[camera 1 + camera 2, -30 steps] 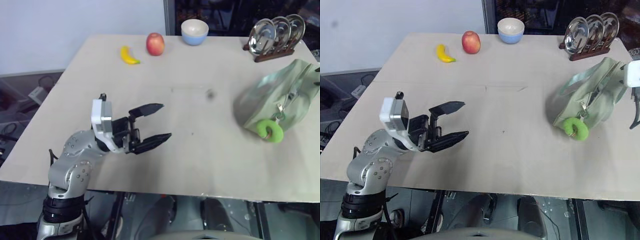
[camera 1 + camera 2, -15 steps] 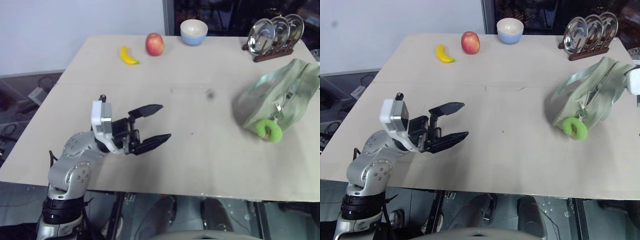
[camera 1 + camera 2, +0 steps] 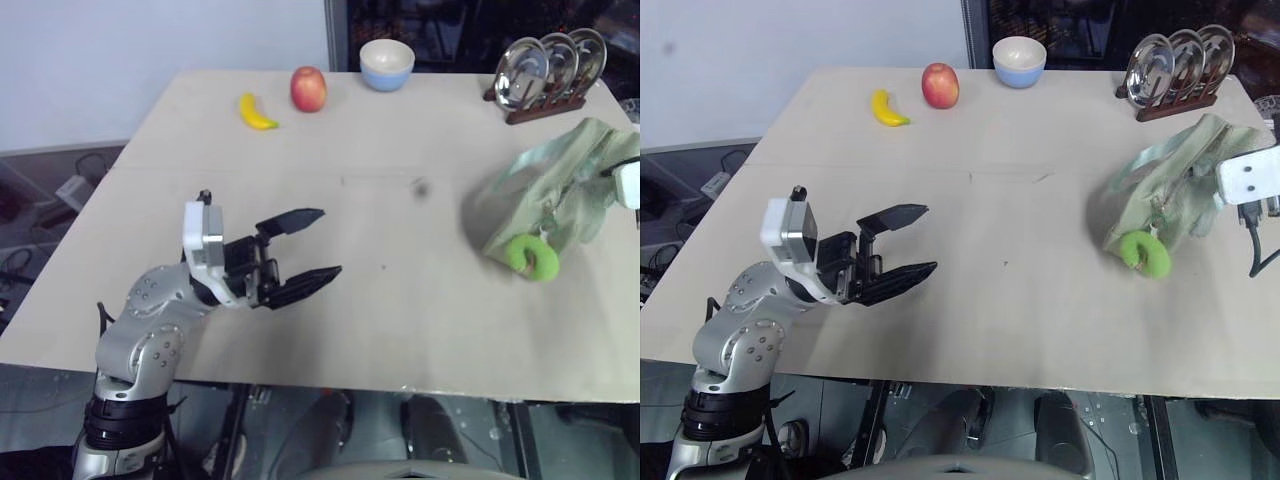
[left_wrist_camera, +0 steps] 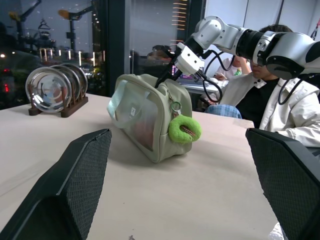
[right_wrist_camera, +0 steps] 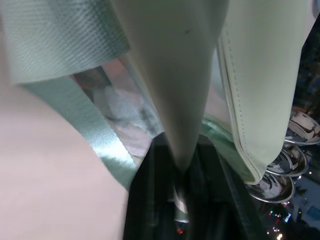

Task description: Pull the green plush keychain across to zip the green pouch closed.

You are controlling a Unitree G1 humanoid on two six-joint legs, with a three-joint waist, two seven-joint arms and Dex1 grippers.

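The green pouch [image 3: 540, 195] lies at the right side of the table, its long zipper facing up. The green plush keychain [image 3: 532, 257] hangs on a short chain at the pouch's near end, resting against the pouch's side above the tabletop. My right gripper [image 4: 166, 80] comes down on the pouch's top at its far right end. It is shut on a fold of the pouch's fabric [image 5: 182, 135], pinched between the black fingers. My left gripper [image 3: 325, 243] hovers open over the left half of the table, far from the pouch, with nothing in it.
A banana [image 3: 258, 111], an apple [image 3: 309, 88] and a bowl [image 3: 387, 63] stand along the far edge. A rack of metal plates [image 3: 548, 75] sits just behind the pouch. A seated person [image 4: 270, 100] is beyond the table's right side.
My right gripper has come in from the right, dropped onto the pouch's top and shut on its fabric. The pouch has bunched and shifted slightly left. The left arm has not moved.
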